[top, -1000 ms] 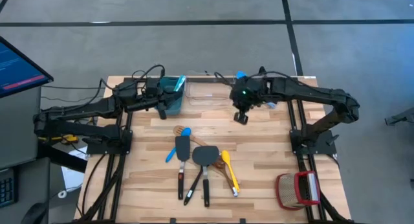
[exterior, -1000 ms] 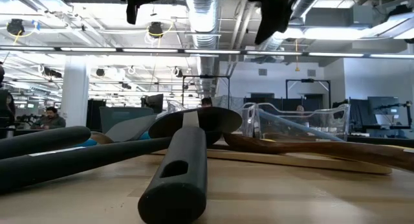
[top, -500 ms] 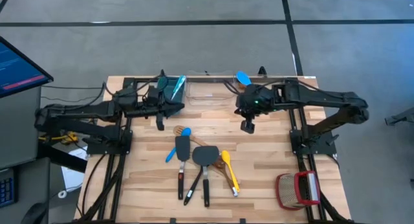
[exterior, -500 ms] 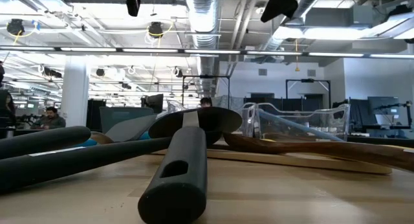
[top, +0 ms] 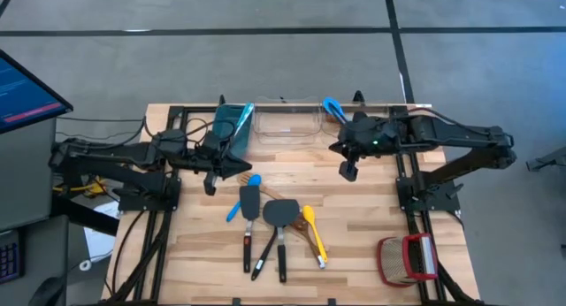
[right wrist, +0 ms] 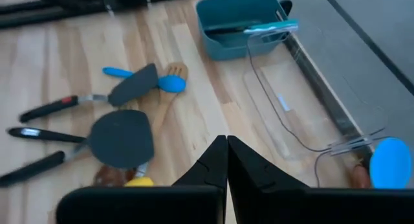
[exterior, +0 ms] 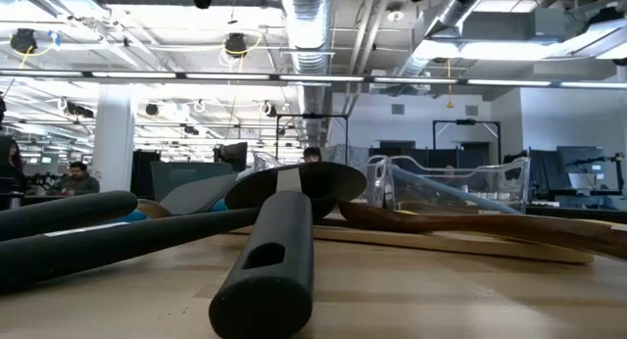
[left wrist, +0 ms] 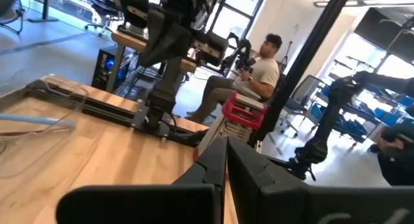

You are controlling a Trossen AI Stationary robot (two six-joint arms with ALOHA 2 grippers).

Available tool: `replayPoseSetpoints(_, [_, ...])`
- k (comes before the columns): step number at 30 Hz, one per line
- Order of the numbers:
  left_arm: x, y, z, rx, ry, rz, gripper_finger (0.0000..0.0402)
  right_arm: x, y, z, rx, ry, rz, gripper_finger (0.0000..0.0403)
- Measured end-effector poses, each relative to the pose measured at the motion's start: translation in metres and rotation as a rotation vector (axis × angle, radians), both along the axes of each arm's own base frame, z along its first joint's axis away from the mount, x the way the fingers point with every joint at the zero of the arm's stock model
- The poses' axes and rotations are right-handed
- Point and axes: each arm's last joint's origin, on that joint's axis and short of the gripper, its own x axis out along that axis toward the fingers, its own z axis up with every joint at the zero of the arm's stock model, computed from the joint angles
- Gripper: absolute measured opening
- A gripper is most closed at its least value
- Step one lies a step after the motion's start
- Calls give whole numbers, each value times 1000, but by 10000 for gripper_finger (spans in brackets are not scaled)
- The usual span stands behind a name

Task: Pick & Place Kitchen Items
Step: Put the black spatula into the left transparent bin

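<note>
Several utensils lie flat in a loose bunch mid-table: a black spatula (top: 248, 202), a black turner (top: 281, 213), a blue spoon (top: 254, 179), a wooden spoon (top: 243, 177) and a yellow spoon (top: 312, 225). Another blue spoon (top: 333, 107) leans at the clear container's right end. My left gripper (top: 210, 186) hangs shut and empty above the table, just left of the bunch. My right gripper (top: 348, 172) is also shut and empty, right of the bunch and up in the air. Both wrist views show the fingertips closed together (left wrist: 226, 160) (right wrist: 226, 151).
A teal bin (top: 232, 126) with utensil handles in it (right wrist: 268, 30) stands at the far edge beside a clear container (top: 286, 123). A red-and-tan basket (top: 407, 258) sits at the near right corner. Bare wood lies near left. People sit in the room beyond.
My left gripper has drawn away from the teal bin toward the near edge. My right gripper has moved from the clear container toward the table's right and slightly nearer, rising. The utensils on the table have stayed where they were.
</note>
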Motion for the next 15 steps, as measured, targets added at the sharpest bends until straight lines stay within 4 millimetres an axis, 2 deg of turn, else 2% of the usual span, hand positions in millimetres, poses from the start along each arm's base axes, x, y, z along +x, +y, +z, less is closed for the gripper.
replayPoseSetpoints(5, [0,-4,0,1,0,-20,2,-8,6,6,58,-50,-25,1])
replayPoseSetpoints(15, [0,-3,2,-5,-20,13,2,-7,19,5,76,-89,-128,1])
